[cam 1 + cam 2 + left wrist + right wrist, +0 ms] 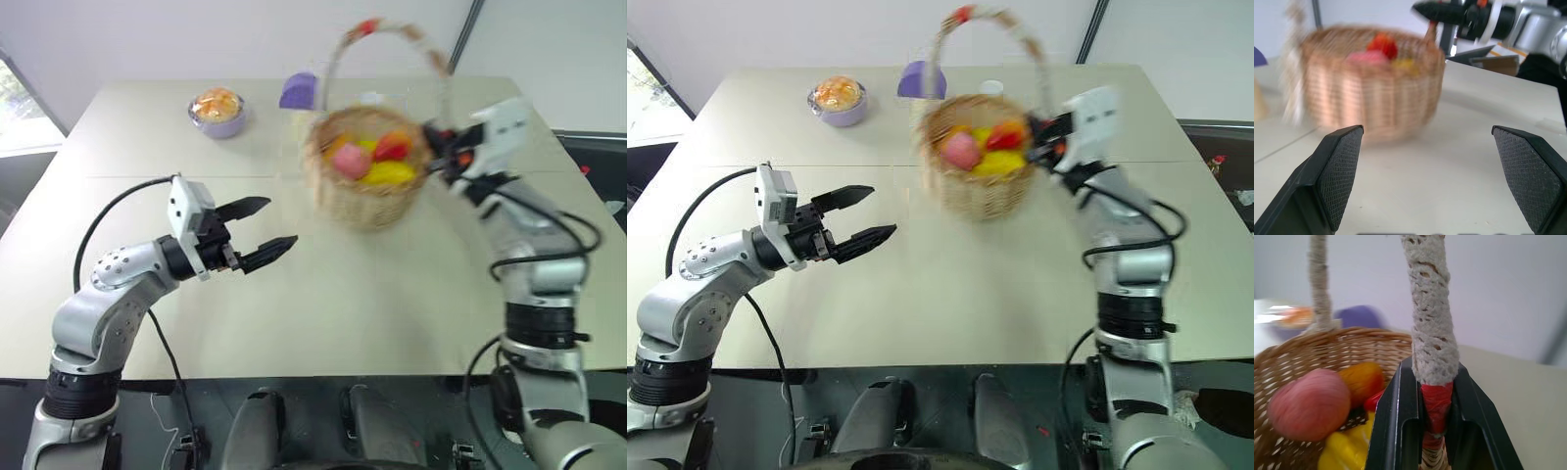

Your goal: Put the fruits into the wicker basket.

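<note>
The wicker basket (367,204) hangs in the air over the middle right of the table, blurred, its tall handle arching above it. Four fruits lie inside: a round pink one (351,160), an orange one, a red one (392,147) and a yellow one (390,174). My right gripper (438,157) is at the basket's right rim, shut on the base of the handle (1432,357), where the white wrap meets the red band. My left gripper (260,230) hovers open to the left of the basket with nothing between its fingers, pointing toward it. In the left wrist view the basket (1366,103) sits ahead of the fingertips.
A purple bowl with an orange top (217,110) stands at the back left of the table (343,304). A purple-capped figure (300,93) sits just behind the basket. The table's front edge runs close below my arms.
</note>
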Action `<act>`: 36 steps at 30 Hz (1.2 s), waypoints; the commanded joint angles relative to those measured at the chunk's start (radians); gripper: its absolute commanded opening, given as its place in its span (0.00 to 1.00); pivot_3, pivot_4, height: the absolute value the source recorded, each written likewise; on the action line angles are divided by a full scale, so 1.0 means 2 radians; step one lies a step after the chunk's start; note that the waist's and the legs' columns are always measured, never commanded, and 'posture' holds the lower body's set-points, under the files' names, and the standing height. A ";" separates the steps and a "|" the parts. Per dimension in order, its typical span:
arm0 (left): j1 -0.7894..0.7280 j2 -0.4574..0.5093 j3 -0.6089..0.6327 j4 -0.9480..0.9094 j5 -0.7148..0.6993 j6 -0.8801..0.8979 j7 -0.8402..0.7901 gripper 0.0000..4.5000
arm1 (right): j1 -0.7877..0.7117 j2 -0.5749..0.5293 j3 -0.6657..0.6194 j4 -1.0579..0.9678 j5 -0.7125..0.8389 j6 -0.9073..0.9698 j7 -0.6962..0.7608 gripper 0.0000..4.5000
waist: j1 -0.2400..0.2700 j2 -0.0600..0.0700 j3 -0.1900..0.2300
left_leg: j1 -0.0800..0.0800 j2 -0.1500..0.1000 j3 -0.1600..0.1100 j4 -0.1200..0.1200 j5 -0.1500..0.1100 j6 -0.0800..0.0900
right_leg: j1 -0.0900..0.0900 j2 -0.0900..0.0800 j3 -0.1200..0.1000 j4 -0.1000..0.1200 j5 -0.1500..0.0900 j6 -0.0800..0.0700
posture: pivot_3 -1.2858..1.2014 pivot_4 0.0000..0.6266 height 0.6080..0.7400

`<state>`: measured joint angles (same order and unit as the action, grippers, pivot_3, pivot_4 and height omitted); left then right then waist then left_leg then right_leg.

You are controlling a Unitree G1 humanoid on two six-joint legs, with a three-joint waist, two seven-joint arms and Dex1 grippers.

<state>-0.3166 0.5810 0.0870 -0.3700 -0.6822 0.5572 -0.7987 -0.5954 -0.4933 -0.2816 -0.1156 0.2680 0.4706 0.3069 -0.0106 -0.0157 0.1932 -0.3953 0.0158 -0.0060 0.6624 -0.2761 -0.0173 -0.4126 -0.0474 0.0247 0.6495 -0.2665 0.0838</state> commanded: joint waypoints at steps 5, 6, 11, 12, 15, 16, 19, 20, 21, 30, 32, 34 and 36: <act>-0.037 -0.011 -0.014 0.022 0.015 -0.022 -0.018 1.00 | 0.010 -0.034 -0.060 0.056 -0.041 -0.043 -0.063 0.01 | -0.012 0.000 0.000 | 0.002 0.001 0.001 -0.001 0.000 0.000 | 0.000 0.001 0.001 0.000 0.000 0.000 | 0.52 0.24 1.00; -0.038 -0.011 -0.014 0.024 0.017 -0.024 -0.018 1.00 | 0.009 -0.032 -0.061 0.067 -0.044 -0.052 -0.070 0.01 | -0.014 0.001 0.000 | 0.002 0.001 0.001 -0.001 0.000 0.000 | 0.000 0.001 0.001 0.001 0.000 0.000 | 0.52 0.24 1.00; -0.036 -0.011 -0.011 0.031 0.026 -0.032 -0.021 1.00 | 0.008 -0.021 -0.071 0.091 -0.027 -0.067 -0.076 0.24 | -0.017 0.001 0.000 | 0.002 0.001 0.001 -0.001 0.000 0.000 | 0.000 0.002 0.001 0.001 0.000 0.000 | 0.52 0.24 1.00; -0.037 -0.011 -0.010 0.032 0.026 -0.032 -0.021 1.00 | 0.010 -0.021 -0.073 0.086 -0.028 -0.068 -0.078 0.33 | -0.016 0.001 0.000 | 0.002 0.001 0.001 -0.001 0.000 0.000 | 0.000 0.002 0.001 0.001 0.000 0.000 | 0.52 0.24 1.00; -0.039 -0.009 -0.007 0.041 0.031 -0.036 -0.022 1.00 | 0.015 -0.028 -0.075 0.070 -0.035 -0.069 -0.089 0.68 | -0.015 0.001 0.000 | 0.002 0.001 0.001 -0.001 0.000 0.000 | 0.000 0.001 0.001 0.001 0.000 0.000 | 0.52 0.24 1.00; -0.041 -0.008 -0.006 0.046 0.037 -0.039 -0.022 1.00 | 0.020 -0.030 -0.079 0.059 -0.035 -0.065 -0.092 0.78 | -0.014 0.001 0.000 | 0.001 0.001 0.001 -0.001 0.000 0.000 | 0.000 0.001 0.001 0.001 0.000 0.000 | 0.52 0.24 1.00; -0.046 -0.004 -0.001 0.070 0.052 -0.052 -0.020 1.00 | 0.049 -0.042 -0.100 0.017 -0.024 -0.057 -0.085 0.78 | -0.009 0.001 0.000 | 0.001 0.001 0.000 -0.001 0.000 0.000 | 0.000 0.001 0.001 0.001 0.000 0.000 | 0.52 0.24 1.00; -0.047 -0.001 0.001 0.077 0.058 -0.057 -0.020 1.00 | 0.065 -0.047 -0.109 -0.001 -0.013 -0.053 -0.072 0.78 | -0.006 0.001 0.000 | 0.001 0.001 0.000 -0.001 0.000 0.000 | 0.000 0.001 0.001 0.001 0.000 0.000 | 0.52 0.24 1.00; -0.045 0.003 0.005 0.086 0.065 -0.062 -0.019 1.00 | 0.088 -0.053 -0.119 -0.023 0.002 -0.048 -0.051 0.78 | -0.003 0.001 0.000 | 0.001 0.001 0.000 -0.001 0.000 0.000 | 0.000 0.001 0.001 0.001 0.000 0.000 | 0.52 0.24 1.00; -0.015 0.017 0.078 0.160 0.091 -0.089 0.027 1.00 | 0.247 -0.091 -0.064 -0.109 0.039 -0.072 0.113 0.78 | -0.007 0.001 0.000 | 0.002 0.001 0.001 -0.001 0.000 0.000 | 0.001 0.001 0.001 0.000 0.000 0.000 | 0.52 0.24 1.00; 0.003 0.020 0.087 0.153 0.095 -0.089 0.033 1.00 | 0.261 -0.089 -0.025 -0.138 0.056 -0.063 0.150 0.78 | -0.008 0.001 0.000 | 0.003 0.001 0.001 -0.001 0.000 0.000 | 0.001 0.002 0.001 0.000 0.000 0.000 | 0.52 0.24 1.00; 0.024 0.021 0.097 0.144 0.095 -0.090 0.038 1.00 | 0.257 -0.083 0.012 -0.153 0.067 -0.053 0.171 0.78 | -0.009 0.001 0.000 | 0.002 0.004 0.000 -0.001 0.000 0.000 | 0.001 0.002 0.001 0.000 0.000 0.000 | 0.52 0.24 1.00; 0.039 0.020 0.104 0.138 0.094 -0.091 0.043 1.00 | 0.245 -0.076 0.036 -0.146 0.069 -0.050 0.178 0.78 | -0.007 0.001 0.000 | 0.002 0.004 0.000 0.000 0.000 0.000 | 0.001 0.002 0.001 0.000 0.000 0.000 | 0.52 0.24 1.00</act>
<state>-0.2402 0.6076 0.2515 -0.0500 -0.4917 0.4015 -0.7211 -0.0802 -0.6464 -0.2127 -0.3849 0.3881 0.3708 0.6490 -0.0236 -0.0143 0.1935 -0.3906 0.0240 -0.0051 0.6618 -0.2763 -0.0168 -0.4105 -0.0430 0.0260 0.6501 -0.2667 0.0844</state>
